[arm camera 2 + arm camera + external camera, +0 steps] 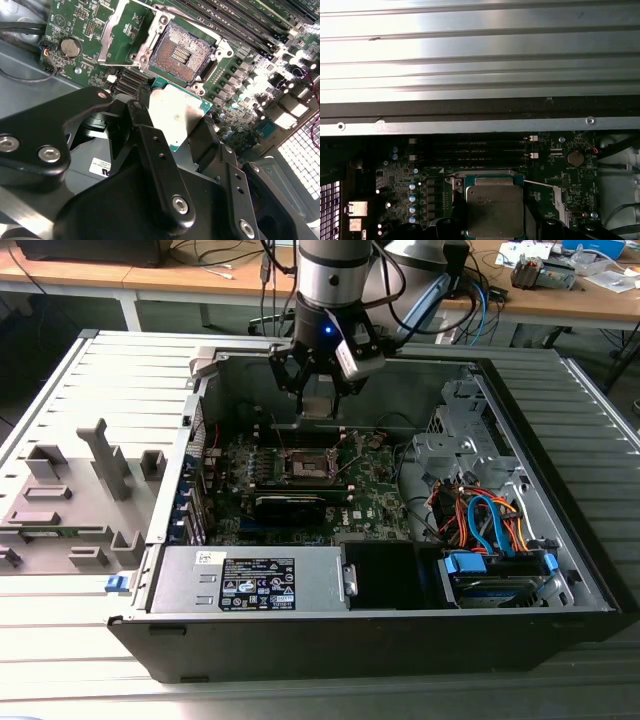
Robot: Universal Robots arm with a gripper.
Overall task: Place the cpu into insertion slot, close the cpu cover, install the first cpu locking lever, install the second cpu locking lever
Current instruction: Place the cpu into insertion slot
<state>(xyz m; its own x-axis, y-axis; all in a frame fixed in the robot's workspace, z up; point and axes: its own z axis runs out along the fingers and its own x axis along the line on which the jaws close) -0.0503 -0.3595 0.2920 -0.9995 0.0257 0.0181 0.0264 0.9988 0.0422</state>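
The black gripper (318, 398) is clamping the small square silver-topped cpu (176, 116) between its fingers and holding it just above the open gold-pinned insertion slot (182, 52), towards the far side of the green motherboard (87, 25). By my judgement it is working on the placing step, and lowering the chip is calling for squaring it to the slot.

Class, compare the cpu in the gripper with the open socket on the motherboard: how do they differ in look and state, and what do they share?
The cpu is clamped in the gripper, clear of the board; the socket sits fixed on the motherboard, empty. The cpu's top is plain pale silver; the socket shows a coppery field of contacts. Both are square and close in footprint.
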